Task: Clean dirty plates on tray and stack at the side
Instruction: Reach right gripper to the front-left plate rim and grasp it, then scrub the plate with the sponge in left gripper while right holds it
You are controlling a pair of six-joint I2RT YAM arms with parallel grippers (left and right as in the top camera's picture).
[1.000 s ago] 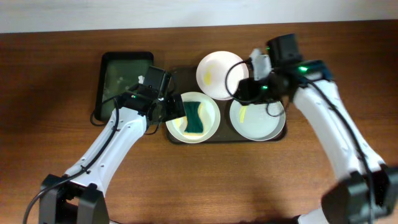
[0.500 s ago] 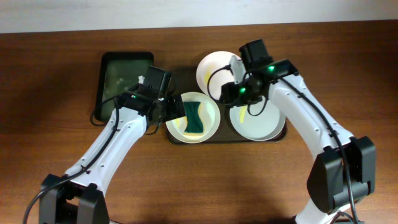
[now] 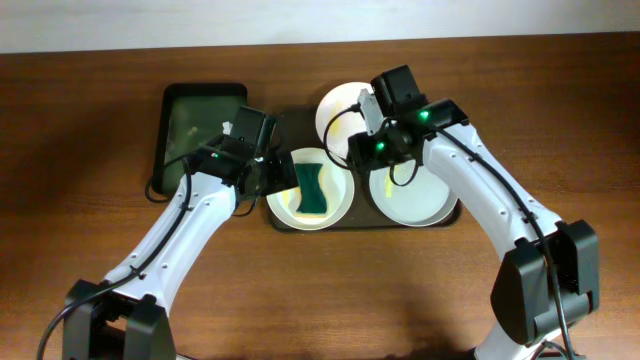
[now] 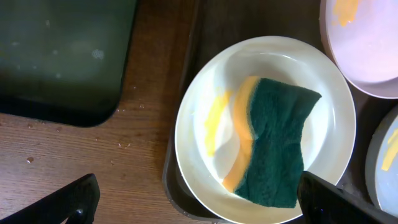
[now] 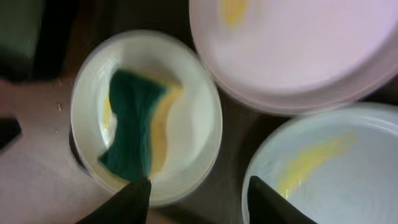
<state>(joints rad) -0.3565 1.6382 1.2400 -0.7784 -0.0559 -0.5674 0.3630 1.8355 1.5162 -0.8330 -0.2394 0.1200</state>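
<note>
Three white plates with yellow smears lie on the dark tray (image 3: 288,120). The left plate (image 3: 340,187) holds a green and yellow sponge (image 3: 312,189); it also shows in the left wrist view (image 4: 205,118) with the sponge (image 4: 273,149). The back plate (image 3: 338,115) and the right plate (image 3: 420,200) are partly under my right arm. My left gripper (image 3: 283,176) is open at the left plate's left rim, its fingers either side of that rim in its wrist view (image 4: 199,202). My right gripper (image 3: 358,150) is open and empty above the gap between the three plates (image 5: 199,196).
A black, green-bottomed basin (image 3: 200,125) stands left of the tray on the wooden table (image 3: 320,290); its corner shows in the left wrist view (image 4: 62,56). A white wall edge runs along the back.
My right gripper has moved left, from above the right plate to over the gap between the plates. The left arm, plates and sponge have not moved.
</note>
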